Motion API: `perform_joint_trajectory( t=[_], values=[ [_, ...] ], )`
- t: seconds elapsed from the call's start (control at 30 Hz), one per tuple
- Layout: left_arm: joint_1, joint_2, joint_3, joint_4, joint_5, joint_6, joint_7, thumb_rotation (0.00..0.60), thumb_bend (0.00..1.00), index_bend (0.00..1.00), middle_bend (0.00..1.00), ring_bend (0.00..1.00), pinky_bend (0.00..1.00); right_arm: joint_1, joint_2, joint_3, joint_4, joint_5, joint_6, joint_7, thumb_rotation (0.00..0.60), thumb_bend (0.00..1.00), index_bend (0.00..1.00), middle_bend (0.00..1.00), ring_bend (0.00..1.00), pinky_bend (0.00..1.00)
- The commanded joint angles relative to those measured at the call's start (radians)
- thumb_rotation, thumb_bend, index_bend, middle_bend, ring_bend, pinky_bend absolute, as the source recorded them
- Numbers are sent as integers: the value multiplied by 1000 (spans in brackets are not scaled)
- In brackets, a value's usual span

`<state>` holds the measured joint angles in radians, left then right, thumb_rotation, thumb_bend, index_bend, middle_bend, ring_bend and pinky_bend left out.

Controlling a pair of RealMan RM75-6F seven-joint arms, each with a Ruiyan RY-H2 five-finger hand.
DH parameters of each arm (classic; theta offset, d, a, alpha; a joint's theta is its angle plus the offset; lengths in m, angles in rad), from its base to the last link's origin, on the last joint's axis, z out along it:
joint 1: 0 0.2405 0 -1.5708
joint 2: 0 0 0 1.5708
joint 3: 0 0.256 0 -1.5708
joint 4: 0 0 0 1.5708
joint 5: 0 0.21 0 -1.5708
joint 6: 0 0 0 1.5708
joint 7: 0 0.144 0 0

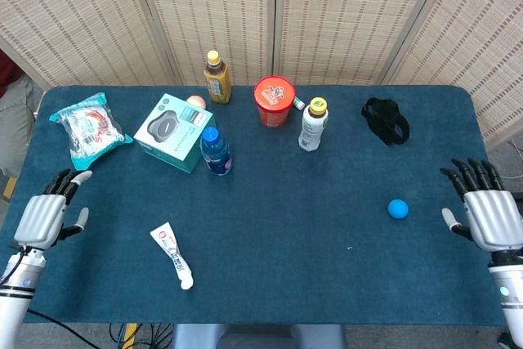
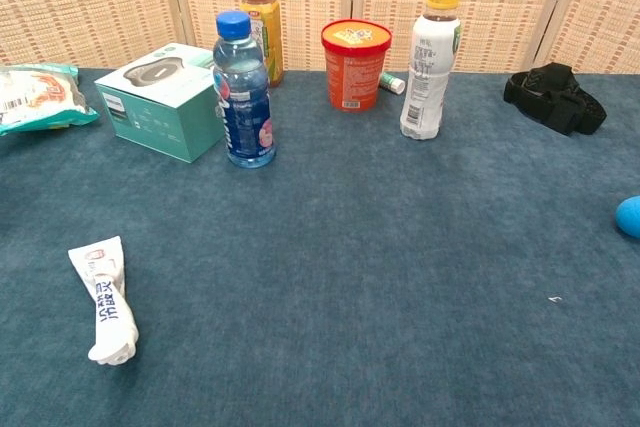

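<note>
So on the far left the robot's left hand (image 1: 47, 217) hangs at the edge of the blue felt-covered tabletop (image 1: 278, 202), fingers spread and holding nothing. To the right of it is the white squeezed-flat toothpaste tube (image 1: 172, 256), lying on its side near the front edge, cap end toward the front, well apart from the hand. Behind that there's a teal snack bag (image 1: 85, 130), a teal cardboard box (image 1: 172, 131), and a blue-capped water bottle (image 1: 216, 151) standing just beside the box. Further back: a yellow-capped tea bottle (image 1: 216, 78), a red tub (image 1: 274, 100) and a white drink bottle (image 1: 312, 124), all upright. Over on the right there's a black strap bundle (image 1: 385, 119), then a small blue ball (image 1: 397, 208) sitting loose, near the right hand (image 1: 490, 212), which is also spread wide and empty. My worry: that ball rolls off if it's nudged sideways, and the flat tube could slip out of the fingers. A wide reach over the back row could knock those tall bottles over.
</note>
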<state>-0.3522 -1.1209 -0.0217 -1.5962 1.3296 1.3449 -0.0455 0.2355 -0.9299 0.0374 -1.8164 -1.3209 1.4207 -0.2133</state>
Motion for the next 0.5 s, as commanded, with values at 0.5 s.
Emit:
perform_joint_trajectory(
  t=[0.5],
  values=[
    [162, -3, 27, -70, 26, 145, 78, 600, 435, 131, 135, 66, 183, -109, -52, -16, 47, -10, 51, 67, 600, 197, 193, 115, 0, 7]
  ],
)
